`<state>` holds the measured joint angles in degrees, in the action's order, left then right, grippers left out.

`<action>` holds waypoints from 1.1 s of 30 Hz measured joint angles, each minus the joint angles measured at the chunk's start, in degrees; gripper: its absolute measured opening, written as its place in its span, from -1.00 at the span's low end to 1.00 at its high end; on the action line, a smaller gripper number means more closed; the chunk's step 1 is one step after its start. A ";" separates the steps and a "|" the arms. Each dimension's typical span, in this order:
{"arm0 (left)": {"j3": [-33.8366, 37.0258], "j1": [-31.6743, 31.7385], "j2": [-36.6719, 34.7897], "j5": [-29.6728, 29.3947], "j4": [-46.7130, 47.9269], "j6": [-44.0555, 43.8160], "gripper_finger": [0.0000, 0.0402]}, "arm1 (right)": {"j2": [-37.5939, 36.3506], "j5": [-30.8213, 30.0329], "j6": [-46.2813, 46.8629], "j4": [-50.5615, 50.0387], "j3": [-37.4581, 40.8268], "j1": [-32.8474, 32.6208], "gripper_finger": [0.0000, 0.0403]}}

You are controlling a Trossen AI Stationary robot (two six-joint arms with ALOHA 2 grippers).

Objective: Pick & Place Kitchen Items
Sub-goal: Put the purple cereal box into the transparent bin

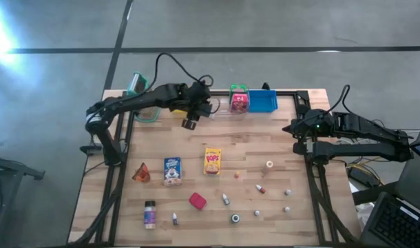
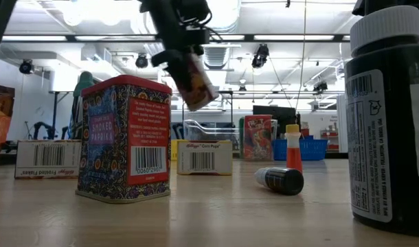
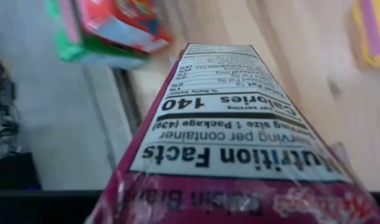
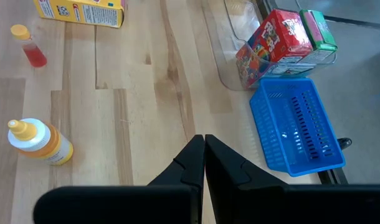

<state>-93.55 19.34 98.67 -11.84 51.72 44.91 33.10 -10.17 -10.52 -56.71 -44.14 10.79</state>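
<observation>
Overhead, an orange wedge [image 1: 141,172] is seen near the tabletop's [image 1: 196,141] left edge, with a purple-labelled jar [image 1: 150,214] lying closer to the front. Just to the right, a blue box [image 1: 172,170] and a yellow box [image 1: 212,160] lie flat side by side, and a red block [image 1: 197,200] is placed in front of them. Above the far left part of the tabletop the left gripper [image 1: 190,122] is held in the air — its fingers are clamped on a small pink packet [image 3: 240,143], whose nutrition label is seen close up in the left wrist view. In the low view the packet is seen tilted, well clear of the wood. At the far edge, a pink box [image 1: 239,102] is stood upright in a clear bin [image 4: 240,43], touching a blue bin [image 1: 263,101] beside it. Small bottles [image 1: 260,188] are scattered over the right front area. At the right edge the right gripper [image 4: 204,155] is parked — its fingers are pressed together, holding nothing.
</observation>
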 joint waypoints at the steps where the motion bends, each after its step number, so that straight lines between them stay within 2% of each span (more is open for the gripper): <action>1: -1.77 0.23 0.98 -0.07 0.28 0.22 -0.18 | 0.00 0.00 0.00 0.00 0.00 0.00 -0.96; 10: -17.48 4.51 13.01 -0.19 8.05 0.22 -0.19 | 0.00 0.00 0.00 0.02 0.00 0.00 -0.96; 19: -27.47 9.44 22.58 -0.08 9.68 0.43 -0.19 | -0.01 0.01 0.00 0.02 0.00 0.00 -0.96; 24: -31.03 11.86 26.50 -0.04 11.08 0.41 -0.19 | -0.01 0.01 0.00 0.01 0.00 -0.02 -0.96; 33: -30.98 14.77 30.30 0.00 10.76 0.17 -0.19 | 0.00 0.00 0.00 0.00 0.00 -0.01 -0.96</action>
<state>-124.53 34.12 128.97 -11.84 62.47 45.08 33.10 -10.17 -10.52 -56.71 -44.14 10.78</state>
